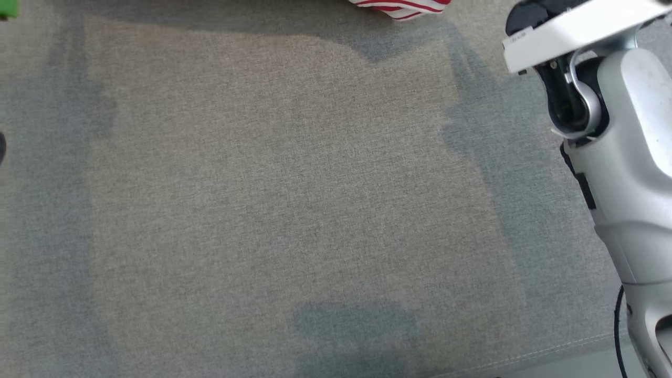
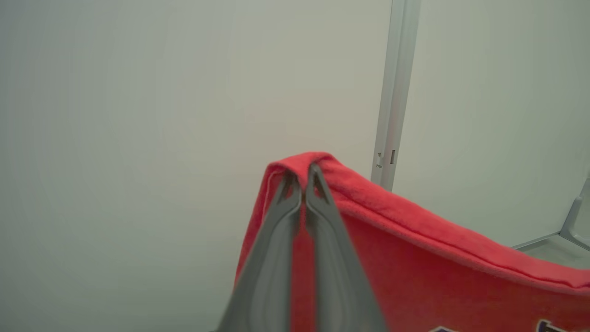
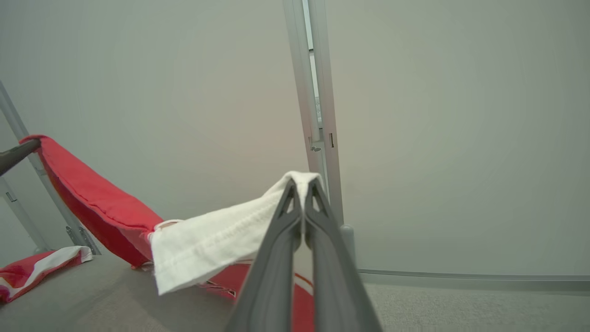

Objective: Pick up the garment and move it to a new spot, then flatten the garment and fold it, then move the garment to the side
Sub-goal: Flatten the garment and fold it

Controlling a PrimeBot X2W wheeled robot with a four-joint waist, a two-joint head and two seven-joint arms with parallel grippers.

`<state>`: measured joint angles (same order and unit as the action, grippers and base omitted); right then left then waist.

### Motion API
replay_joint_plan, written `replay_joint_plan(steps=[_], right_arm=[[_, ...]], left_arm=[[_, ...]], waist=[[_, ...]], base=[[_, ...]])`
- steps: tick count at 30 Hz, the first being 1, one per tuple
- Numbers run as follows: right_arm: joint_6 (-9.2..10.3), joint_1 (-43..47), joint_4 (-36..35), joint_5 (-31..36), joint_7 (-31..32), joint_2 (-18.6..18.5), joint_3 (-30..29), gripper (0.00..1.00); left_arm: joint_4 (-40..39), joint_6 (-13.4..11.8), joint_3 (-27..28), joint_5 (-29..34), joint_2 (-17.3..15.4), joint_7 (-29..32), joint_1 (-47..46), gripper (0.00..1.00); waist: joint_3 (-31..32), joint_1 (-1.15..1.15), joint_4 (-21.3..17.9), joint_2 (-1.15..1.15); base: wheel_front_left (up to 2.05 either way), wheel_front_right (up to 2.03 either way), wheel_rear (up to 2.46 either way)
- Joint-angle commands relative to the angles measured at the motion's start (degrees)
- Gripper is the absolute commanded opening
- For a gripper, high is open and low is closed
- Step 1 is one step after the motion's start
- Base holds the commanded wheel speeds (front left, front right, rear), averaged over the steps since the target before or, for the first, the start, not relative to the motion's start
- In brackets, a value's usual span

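Nearest me, the grey top (image 1: 273, 199) spreads out under the head camera, with my right arm (image 1: 630, 168) reaching up along its right side. Farther off, at the far edge, a striped red-and-white bit of the garment (image 1: 401, 7) dips into sight.

Both pincers are up there with it. The left gripper (image 2: 303, 180) is pinched fully shut on a folded red edge, with cloth wrapped over its tips. The right gripper (image 3: 303, 186) is shut just as tight on a white hemmed corner. Between them the garment hangs in a slack curve, its lower part trailing on the top, and a separate striped garment lies off to the left. Behind it stand a pale wall (image 3: 461, 115) and a metal post (image 3: 318, 92).

I judge it light, soft and floppy: it will sag, swing and bunch rather than hold a shape. Thin pinches can slip, so I'd take thick seams or corners, well apart, and hold the span taut when laying it flat. The carry to a new spot looks under way; flattening and folding are not yet done.
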<state>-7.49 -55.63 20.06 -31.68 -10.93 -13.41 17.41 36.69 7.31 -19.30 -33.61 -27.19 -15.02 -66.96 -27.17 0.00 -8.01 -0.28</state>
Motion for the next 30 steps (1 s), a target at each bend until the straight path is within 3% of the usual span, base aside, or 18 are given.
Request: replay_joint_plan(steps=[1,7,15,23,30], right_arm=[[0.0,3.2,-2.1,0.5,0.5,-1.2,-1.1,0.0],[0.0,12.0,-7.9,1.6,2.1,-2.4,-3.7,0.0],[0.0,31.4,-17.9,2.7,5.3,-1.6,-9.6,0.0],[0.0,50.2,-23.3,2.4,6.5,4.9,-17.6,0.0],[0.0,59.9,-23.3,4.8,6.0,8.1,-19.5,0.0]], left_arm=[[-1.3,0.2,-0.2,-1.4,0.3,-0.2,2.2,0.0],[-5.1,0.2,-2.4,-4.6,-0.5,-0.2,8.4,0.0],[-13.6,0.2,-4.8,-9.7,-1.5,-0.2,24.1,0.0],[-24.7,-5.2,-3.1,-9.0,0.8,-0.2,46.2,0.0],[-29.0,-8.3,-1.3,-5.3,5.4,-0.2,61.0,0.0]], waist=[[1.4,0.0,0.7,0.28],[4.2,0.0,1.3,0.28],[10.2,0.0,2.7,0.28],[15.3,0.0,4.1,0.28],[18.4,0.0,4.9,0.28]], base=[[0.0,0.0,0.0],[0.0,0.0,0.0],[0.0,0.0,0.0],[0.0,0.0,0.0],[0.0,0.0,0.0]])
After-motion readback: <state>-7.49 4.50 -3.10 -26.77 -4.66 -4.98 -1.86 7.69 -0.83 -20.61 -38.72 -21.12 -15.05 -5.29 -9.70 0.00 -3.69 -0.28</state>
